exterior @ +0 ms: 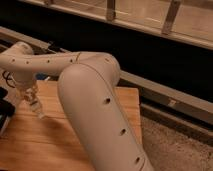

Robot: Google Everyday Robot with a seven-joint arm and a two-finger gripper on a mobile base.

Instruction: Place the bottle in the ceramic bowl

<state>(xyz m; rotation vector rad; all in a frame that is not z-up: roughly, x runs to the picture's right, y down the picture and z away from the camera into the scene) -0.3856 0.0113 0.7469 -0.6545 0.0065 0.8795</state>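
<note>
Gripper (32,100) at left, over wooden table (40,145), jaws closed on bottle (38,111), which hangs tilted. Ceramic bowl not visible, prob. behind arm (95,110). Risk: release off-target, bottle hits table & rolls.

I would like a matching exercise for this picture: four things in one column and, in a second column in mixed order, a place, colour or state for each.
Things:
1. tool
2. bottle
3. wooden table
4. robot arm

Descriptions:
A. light brown, lying beneath the others
B. white and bulky, with dark round holes, filling the foreground
C. small and whitish, held above the table's left part
D. shut, at the left of the picture, at the arm's end

Pairs: 1-D, 2-C, 3-A, 4-B
</note>
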